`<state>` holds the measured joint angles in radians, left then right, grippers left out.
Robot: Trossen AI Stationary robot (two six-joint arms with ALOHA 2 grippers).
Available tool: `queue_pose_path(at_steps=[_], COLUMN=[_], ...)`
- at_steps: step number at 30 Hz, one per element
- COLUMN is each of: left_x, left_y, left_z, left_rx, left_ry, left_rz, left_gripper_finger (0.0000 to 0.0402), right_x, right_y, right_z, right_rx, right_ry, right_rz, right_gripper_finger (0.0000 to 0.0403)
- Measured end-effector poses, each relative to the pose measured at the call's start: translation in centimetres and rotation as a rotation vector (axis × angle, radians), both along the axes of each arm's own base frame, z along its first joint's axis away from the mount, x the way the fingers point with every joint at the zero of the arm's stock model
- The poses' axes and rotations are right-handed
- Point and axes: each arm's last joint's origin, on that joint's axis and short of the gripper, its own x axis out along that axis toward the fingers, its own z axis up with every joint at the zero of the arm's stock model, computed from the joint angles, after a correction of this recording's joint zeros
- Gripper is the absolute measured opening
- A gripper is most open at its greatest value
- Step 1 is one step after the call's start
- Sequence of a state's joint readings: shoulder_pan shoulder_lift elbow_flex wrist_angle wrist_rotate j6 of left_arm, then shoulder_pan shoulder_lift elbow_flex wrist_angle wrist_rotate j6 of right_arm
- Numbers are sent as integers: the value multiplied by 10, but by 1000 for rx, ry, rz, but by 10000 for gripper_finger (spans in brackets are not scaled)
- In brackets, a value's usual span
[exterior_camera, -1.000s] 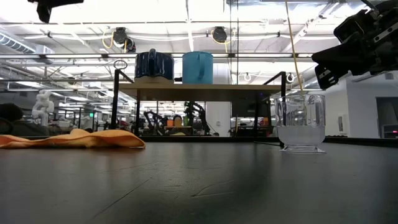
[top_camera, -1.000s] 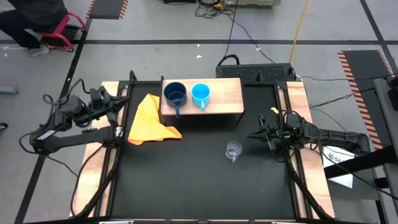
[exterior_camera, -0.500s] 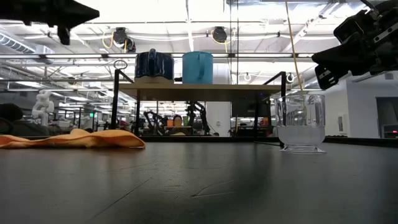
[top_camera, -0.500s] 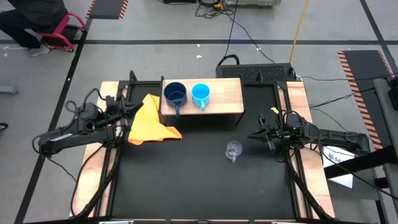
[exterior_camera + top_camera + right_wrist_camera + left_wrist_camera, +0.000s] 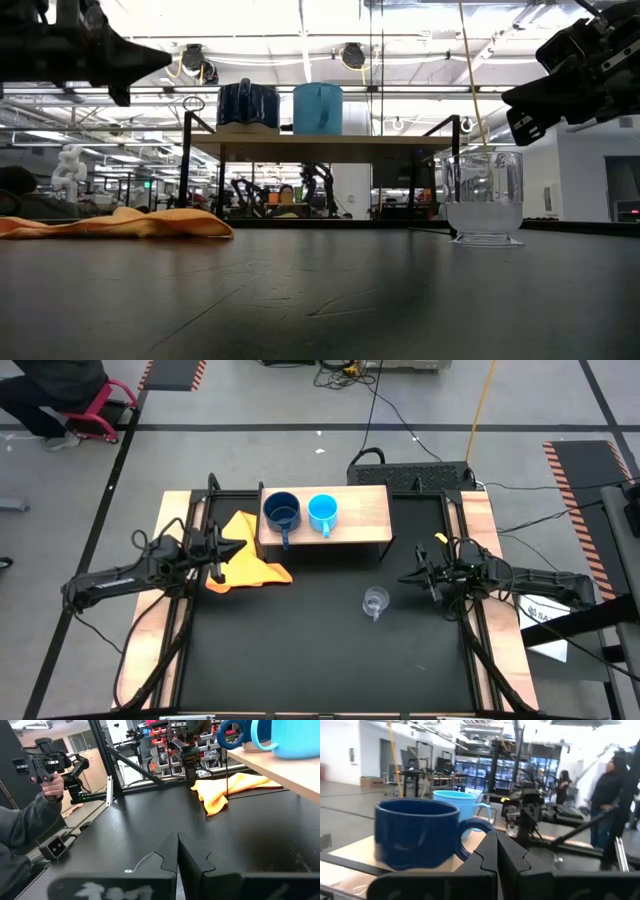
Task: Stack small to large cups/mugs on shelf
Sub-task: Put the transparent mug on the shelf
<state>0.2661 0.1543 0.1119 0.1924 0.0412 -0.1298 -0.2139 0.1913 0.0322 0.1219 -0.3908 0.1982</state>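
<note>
Glass cup: upright on the black counter, off the shelf.
Mugs: dark blue mug and light blue mug side by side on the shelf.
Right gripper: just beside the glass, fingers closed together, empty.
Left gripper: over the orange cloth, fingers together.
Advice: open the fingers before reaching the glass; grip its wall squarely.

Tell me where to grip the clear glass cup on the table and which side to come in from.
Grip the clear glass cup across its rim and wall, coming from its right with the right gripper, which waits beside it. The cup stands upright and alone on the black tabletop, with open space around it. Its handle seems to point toward the table's front, so avoid that side.
</note>
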Motion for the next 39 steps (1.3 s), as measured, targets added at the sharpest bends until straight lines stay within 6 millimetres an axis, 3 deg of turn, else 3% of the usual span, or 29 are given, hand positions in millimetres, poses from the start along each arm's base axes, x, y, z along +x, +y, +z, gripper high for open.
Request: queue_pose_path(at_steps=[11,19,28,39], left_x=[3,5,5,5], left_y=[-1,-5,-6,-6], left_z=[-19,-48,-49,-49], left_rx=[84,176,256,204], left_ry=[161,254,264,260], left_rz=[-62,-189,-236,-241], left_gripper_finger=[0,0,0,3], right_x=[0,0,0,0], right_y=[0,0,0,0], right_z=[0,0,0,0], right_rx=[-4,-18,-26,-23], right_ry=[-2,-4,-6,-7], right_rz=[0,1,1,1], right_gripper_finger=[0,0,0,0])
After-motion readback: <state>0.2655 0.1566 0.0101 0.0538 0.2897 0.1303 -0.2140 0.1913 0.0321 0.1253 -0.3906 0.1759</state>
